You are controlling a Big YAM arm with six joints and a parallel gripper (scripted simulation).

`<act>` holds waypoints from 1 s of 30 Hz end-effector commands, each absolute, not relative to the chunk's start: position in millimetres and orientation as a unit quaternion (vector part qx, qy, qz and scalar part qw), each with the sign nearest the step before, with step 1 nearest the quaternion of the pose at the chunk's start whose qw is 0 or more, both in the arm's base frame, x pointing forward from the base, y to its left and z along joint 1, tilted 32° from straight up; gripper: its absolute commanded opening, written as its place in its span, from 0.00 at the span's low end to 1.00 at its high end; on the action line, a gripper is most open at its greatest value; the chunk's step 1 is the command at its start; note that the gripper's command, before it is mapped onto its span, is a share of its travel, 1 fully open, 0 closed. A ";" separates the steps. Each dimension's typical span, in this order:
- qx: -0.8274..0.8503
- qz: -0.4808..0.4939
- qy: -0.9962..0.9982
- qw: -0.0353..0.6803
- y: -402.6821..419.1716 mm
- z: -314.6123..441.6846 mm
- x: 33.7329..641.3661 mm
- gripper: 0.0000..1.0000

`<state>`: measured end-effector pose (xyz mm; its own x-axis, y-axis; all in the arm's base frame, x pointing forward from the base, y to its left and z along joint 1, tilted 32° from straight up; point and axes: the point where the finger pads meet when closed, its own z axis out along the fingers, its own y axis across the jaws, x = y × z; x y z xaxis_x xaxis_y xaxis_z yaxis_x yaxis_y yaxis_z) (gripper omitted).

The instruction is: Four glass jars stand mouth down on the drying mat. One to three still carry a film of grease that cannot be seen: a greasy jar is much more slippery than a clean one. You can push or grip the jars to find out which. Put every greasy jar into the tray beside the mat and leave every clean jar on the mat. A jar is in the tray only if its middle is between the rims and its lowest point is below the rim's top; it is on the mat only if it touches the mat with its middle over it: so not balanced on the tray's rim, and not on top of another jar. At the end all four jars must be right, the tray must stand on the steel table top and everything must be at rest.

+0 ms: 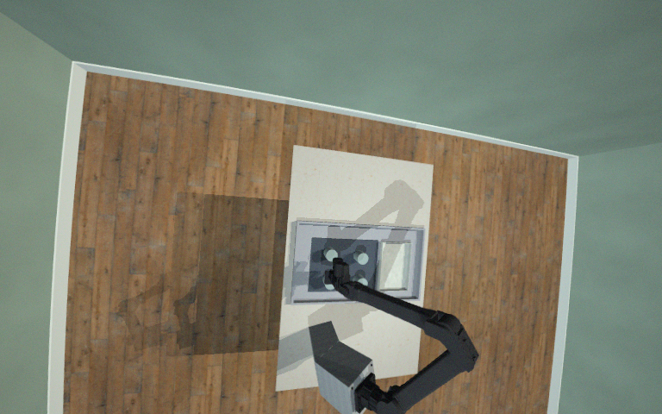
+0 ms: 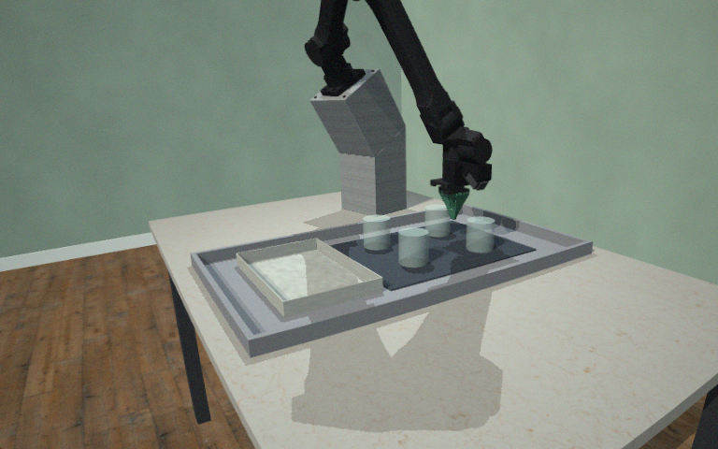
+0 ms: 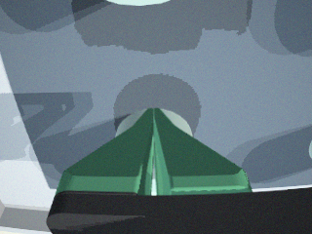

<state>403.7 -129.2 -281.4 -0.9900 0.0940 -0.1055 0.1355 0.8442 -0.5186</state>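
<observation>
Four pale glass jars stand mouth down on the dark mat (image 2: 434, 253): a left jar (image 2: 376, 231), a front jar (image 2: 413, 247), a back jar (image 2: 437, 220) and a right jar (image 2: 480, 234). From above I see two of them clearly (image 1: 331, 254) (image 1: 361, 256) (image 1: 361, 279); my arm covers part of the other two. My gripper (image 2: 453, 213) has green fingers, is shut and holds nothing. Its tip hangs just above the mat, close beside the back jar's right side.
The white tray (image 2: 307, 274) stands beside the mat on the grey rimmed steel top (image 2: 402, 304), with nothing in it. It also shows in the overhead view (image 1: 395, 265). The arm's grey pedestal (image 2: 365, 148) stands behind the steel top.
</observation>
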 end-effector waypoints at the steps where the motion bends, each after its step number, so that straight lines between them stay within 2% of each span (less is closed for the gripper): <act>1: 0.062 -0.272 0.959 0.043 -134.0 -280.5 404.9 0.00; 30: 0.062 -0.272 0.959 0.043 -133.7 -280.9 401.6 0.00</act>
<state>405.6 -129.4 -281.2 -0.9890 0.0940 -0.1145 0.1402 0.8438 -0.5180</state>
